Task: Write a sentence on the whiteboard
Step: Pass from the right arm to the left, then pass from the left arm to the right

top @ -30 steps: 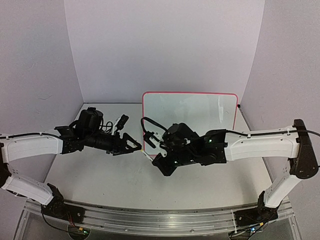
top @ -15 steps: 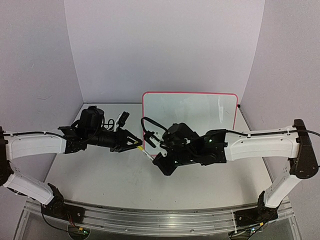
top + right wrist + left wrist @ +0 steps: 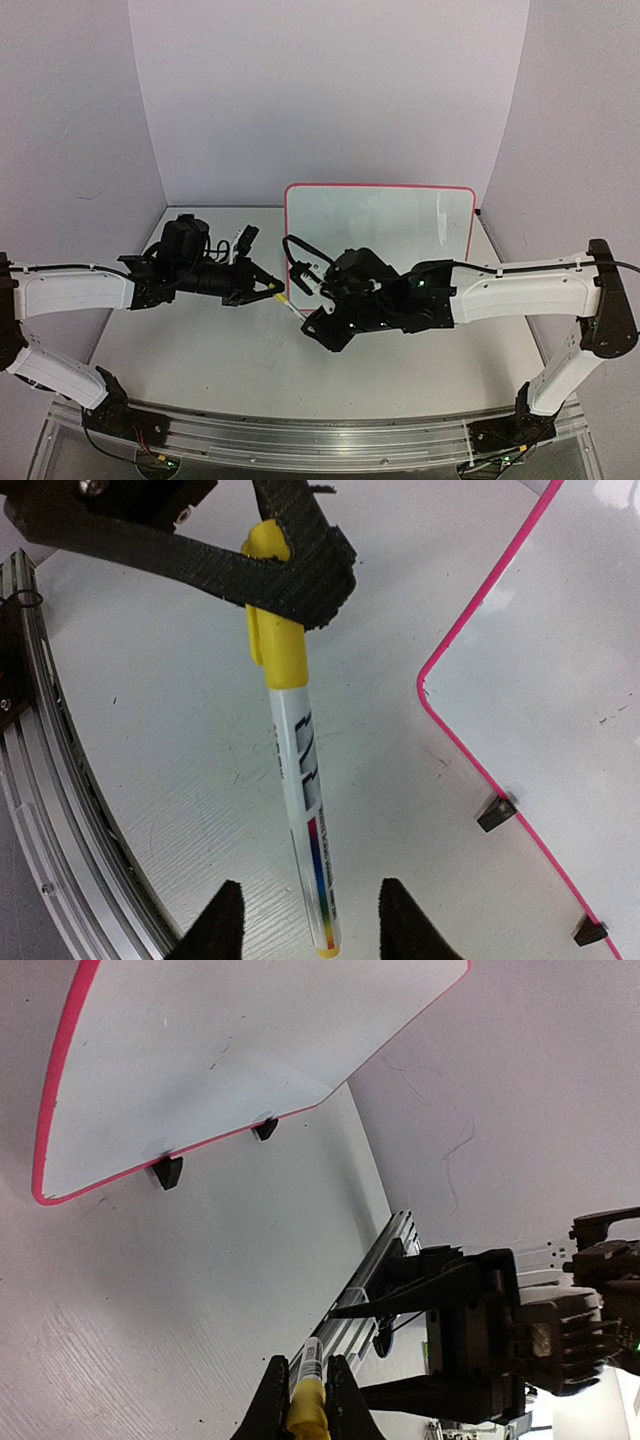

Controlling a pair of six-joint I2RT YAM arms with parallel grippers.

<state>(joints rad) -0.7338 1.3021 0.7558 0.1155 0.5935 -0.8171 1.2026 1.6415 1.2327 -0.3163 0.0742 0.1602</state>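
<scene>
At the tips of the left gripper (image 3: 306, 1392), we see the fingers pinched tight on the yellow cap (image 3: 272, 630) of a marker (image 3: 303, 810), which sticks out from them above the counter (image 3: 230, 350). The right gripper (image 3: 305, 925) meets it from the other side. Its fingers (image 3: 222, 925) are spread, one on either side of the barrel's far end, and neither appears to touch it. We judge this to be the uncapping step. Next, the right fingers need to close on the barrel and pull it straight off the cap. The whiteboard (image 3: 380, 225) stands on its black feet just behind both grippers, and we find no writing on it.
</scene>
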